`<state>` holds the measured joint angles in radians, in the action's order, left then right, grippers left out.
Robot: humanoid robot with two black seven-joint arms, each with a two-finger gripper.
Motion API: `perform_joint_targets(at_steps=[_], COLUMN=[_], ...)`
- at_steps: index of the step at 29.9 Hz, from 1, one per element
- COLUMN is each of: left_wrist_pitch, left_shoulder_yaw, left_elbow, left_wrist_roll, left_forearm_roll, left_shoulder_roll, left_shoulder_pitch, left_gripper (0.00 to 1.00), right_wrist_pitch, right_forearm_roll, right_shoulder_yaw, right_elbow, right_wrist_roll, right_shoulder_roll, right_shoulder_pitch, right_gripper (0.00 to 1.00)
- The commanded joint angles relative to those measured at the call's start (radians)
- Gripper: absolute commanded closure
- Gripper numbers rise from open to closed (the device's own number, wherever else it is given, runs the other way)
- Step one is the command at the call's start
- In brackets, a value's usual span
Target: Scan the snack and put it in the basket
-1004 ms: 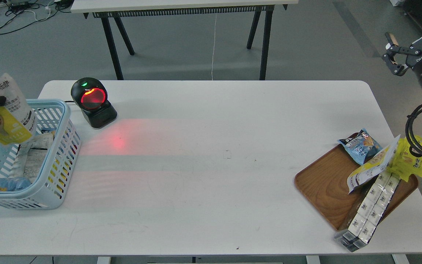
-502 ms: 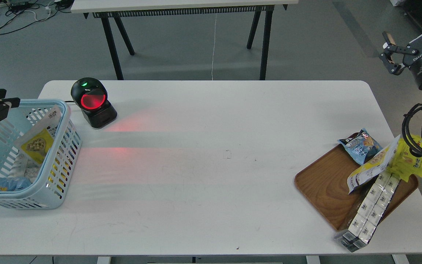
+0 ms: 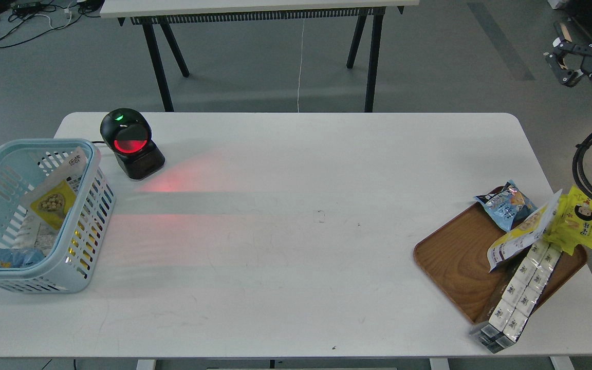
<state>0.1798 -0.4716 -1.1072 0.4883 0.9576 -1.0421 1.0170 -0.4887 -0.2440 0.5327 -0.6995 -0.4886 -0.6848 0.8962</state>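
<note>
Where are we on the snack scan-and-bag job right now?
Looks done: the snack lies inside the basket, leaning on its right wall. Nothing is in hand; the right gripper is raised off the table, open and empty, and the left is out of view. More packs remain on the tray.

Right pincer (image 3: 563, 54) hangs off the surface's (image 3: 296, 216) far right corner, tray (image 3: 455, 257) of packs nearer and below it, scanner (image 3: 130, 144) well to its left, and beyond that the basket (image 3: 82, 205) with the snack (image 3: 54, 203) leaning inside.
</note>
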Motion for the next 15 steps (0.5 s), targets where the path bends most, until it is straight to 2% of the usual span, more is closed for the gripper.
perform_joint_targets(at_steps=[1, 8, 10, 11, 12, 15], left_wrist_pitch=[0.087, 0.148, 0.193, 0.219, 0.245, 0.276], left_shoulder_yaw=[-0.001, -0.083, -0.114, -0.131, -0.149, -0.197], left_elbow=[0.110, 0.349, 0.417, 0.453, 0.486, 0.564], left_wrist_roll=[0.000, 0.000, 0.000, -0.008, -0.040, -0.100], left_forearm_roll=[-0.212, -0.503, -0.574, -0.618, -0.661, -0.762], left_shoulder_roll=[0.120, 0.333, 0.399, 0.434, 0.468, 0.540], left_shoulder_pitch=[0.025, 0.058, 0.072, 0.074, 0.075, 0.075], left_gripper=[0.00, 0.00, 0.00, 0.00, 0.00, 0.00], right_wrist_pitch=[0.000, 0.000, 0.000, 0.000, 0.000, 0.000], right_forearm_roll=[0.000, -0.001, -0.006, -0.009, -0.009, -0.009], right_shoulder_yaw=[0.012, 0.055, 0.087, 0.104, 0.125, 0.158], right_elbow=[0.020, 0.044, 0.069, 0.078, 0.089, 0.109], right_wrist_roll=[0.000, 0.004, 0.036, 0.053, 0.065, 0.068], right_shoulder_roll=[0.008, 0.066, 0.085, 0.100, 0.115, 0.157], right_shoulder_pitch=[0.030, 0.033, 0.033, 0.032, 0.027, 0.013], right_gripper=[0.01, 0.01, 0.01, 0.01, 0.01, 0.01])
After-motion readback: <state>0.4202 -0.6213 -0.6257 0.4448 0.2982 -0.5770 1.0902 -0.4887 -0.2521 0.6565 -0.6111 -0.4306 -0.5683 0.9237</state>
